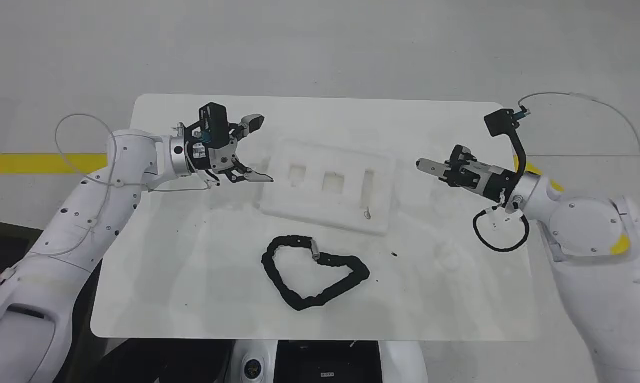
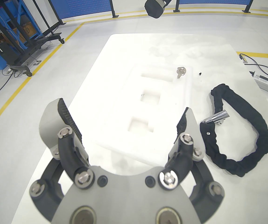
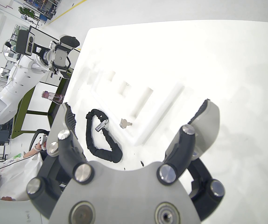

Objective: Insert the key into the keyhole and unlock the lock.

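Note:
A black fabric-covered chain lock (image 1: 300, 293) lies looped on the white table (image 1: 180, 283), its silver lock cylinder (image 1: 314, 249) at the loop's top. A small metal key (image 1: 368, 211) rests on the right end of a white foam tray (image 1: 300, 198). My left gripper (image 1: 262, 148) hangs open at the tray's left end; its wrist view shows the key (image 2: 180, 71) far ahead and the cylinder (image 2: 218, 117) nearer. My right gripper (image 1: 425, 166) is open, right of the tray, away from the key (image 3: 124, 123) and the chain lock (image 3: 106, 155).
The foam tray (image 2: 115, 108) has three rectangular recesses along its middle. A small black speck (image 1: 396, 253) lies on the table right of the chain. Bare table lies at the front left and front right. A grey power adapter (image 2: 264, 82) sits on the floor beyond the table.

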Motion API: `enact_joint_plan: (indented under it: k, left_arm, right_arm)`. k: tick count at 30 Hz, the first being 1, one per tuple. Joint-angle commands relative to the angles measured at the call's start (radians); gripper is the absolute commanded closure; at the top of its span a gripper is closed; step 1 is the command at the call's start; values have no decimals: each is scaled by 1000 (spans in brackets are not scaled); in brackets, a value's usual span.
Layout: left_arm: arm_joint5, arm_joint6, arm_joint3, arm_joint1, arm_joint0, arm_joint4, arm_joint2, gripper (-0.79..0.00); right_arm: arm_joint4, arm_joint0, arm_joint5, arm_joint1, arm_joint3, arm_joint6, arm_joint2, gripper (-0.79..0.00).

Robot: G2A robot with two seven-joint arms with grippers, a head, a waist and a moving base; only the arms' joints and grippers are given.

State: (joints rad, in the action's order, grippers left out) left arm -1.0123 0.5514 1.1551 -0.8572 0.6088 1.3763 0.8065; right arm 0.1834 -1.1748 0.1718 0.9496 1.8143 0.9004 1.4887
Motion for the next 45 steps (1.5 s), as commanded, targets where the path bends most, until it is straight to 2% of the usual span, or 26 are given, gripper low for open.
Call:
enact_joint_plan:
  k: [1,6,24,33,45]
  left_arm:
    - [0,0,0,0,0,0,0,-784]
    - [0,0,0,0,0,0,0,-785]
    - [0,0,0,0,0,0,0,-785]
    - [0,0,0,0,0,0,0,-785]
    - [0,0,0,0,0,0,0,-785]
  right_arm:
    - [0,0,0,0,0,0,0,-785]
    - [17,-12,-10,1,21,4,-24,-785]
    - [171,104,-293,17,151,209,-292,-785]
    - [282,183,-394,39,138,216,-436,-785]
    - [413,247,-477,69,117,238,-584,-785]
